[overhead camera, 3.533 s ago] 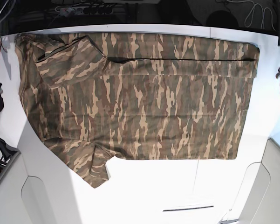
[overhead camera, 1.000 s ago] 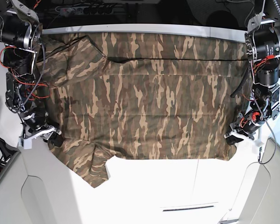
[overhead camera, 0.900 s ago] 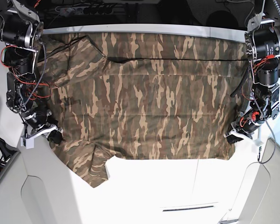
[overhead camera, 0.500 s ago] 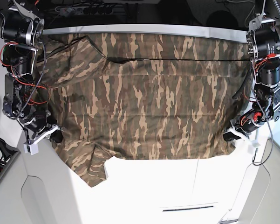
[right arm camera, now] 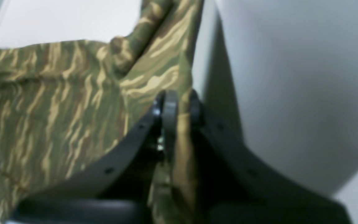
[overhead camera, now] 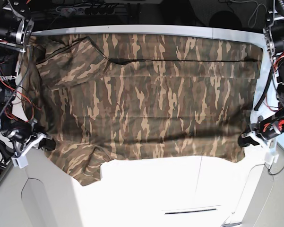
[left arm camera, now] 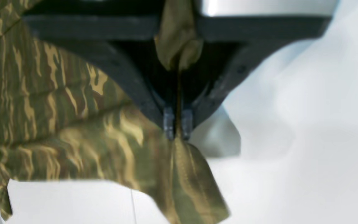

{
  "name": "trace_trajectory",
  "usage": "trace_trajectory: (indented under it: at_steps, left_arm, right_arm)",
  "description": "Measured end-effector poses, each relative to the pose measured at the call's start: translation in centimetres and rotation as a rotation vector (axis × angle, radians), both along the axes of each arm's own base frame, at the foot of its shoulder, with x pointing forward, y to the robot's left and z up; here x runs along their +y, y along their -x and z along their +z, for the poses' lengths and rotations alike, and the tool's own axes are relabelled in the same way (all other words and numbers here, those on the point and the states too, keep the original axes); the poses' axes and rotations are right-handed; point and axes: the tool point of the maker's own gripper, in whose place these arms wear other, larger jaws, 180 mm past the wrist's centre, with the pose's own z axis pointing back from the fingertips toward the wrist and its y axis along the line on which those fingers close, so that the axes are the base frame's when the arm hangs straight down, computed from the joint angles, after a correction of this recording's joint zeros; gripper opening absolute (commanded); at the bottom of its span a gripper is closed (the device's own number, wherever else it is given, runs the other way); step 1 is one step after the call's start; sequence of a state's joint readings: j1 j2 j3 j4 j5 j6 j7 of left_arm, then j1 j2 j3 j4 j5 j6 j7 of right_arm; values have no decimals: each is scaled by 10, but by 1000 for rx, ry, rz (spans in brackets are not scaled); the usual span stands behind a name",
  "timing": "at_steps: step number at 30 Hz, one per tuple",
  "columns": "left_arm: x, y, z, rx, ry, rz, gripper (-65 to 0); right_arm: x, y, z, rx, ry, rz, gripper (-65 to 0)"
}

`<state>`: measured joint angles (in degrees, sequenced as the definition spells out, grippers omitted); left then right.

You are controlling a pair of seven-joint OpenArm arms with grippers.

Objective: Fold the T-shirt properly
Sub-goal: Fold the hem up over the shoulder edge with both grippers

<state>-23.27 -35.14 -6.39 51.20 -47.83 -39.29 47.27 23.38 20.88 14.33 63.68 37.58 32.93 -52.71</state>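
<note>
The camouflage T-shirt (overhead camera: 146, 94) lies spread across the white table (overhead camera: 151, 189), with a sleeve (overhead camera: 87, 168) pointing at the front edge. On the view's right, my left gripper (overhead camera: 244, 140) pinches the shirt's lower right corner. The left wrist view shows that gripper (left arm camera: 177, 126) shut, with a fold of the T-shirt (left arm camera: 57, 124) squeezed between its tips. On the view's left, my right gripper (overhead camera: 48, 143) grips the lower left edge near the sleeve. The right wrist view shows that gripper (right arm camera: 179, 104) shut on a fold of T-shirt (right arm camera: 57, 109) cloth.
Both arms' wired upper links stand at the table's far corners (overhead camera: 12, 33) (overhead camera: 281, 42). A thin loose cable lies at the table's far edge, on the view's right. A narrow dark slot (overhead camera: 190, 210) marks the table's front.
Both grippers have closed on the shirt's lower corners and moved apart and outward. The lower edge now looks pulled tauter and wider.
</note>
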Motion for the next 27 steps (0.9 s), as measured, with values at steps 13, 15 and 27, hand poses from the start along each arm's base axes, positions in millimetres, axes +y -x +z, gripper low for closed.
trace_trajectory:
  at_steps: [13,15,27]
  left_arm:
    - [-12,65,1,5,-142,-152,-650]
    - [-9,71,6,-11,-147,-141,-650]
    - [-20,114,1,10,-183,-194,-650]
  right_arm:
    - [-13,68,-11,16,58,39,-650]
    - [-19,79,-14,25,70,26,-650]
    - [-46,123,-30,28,92,-74,-650]
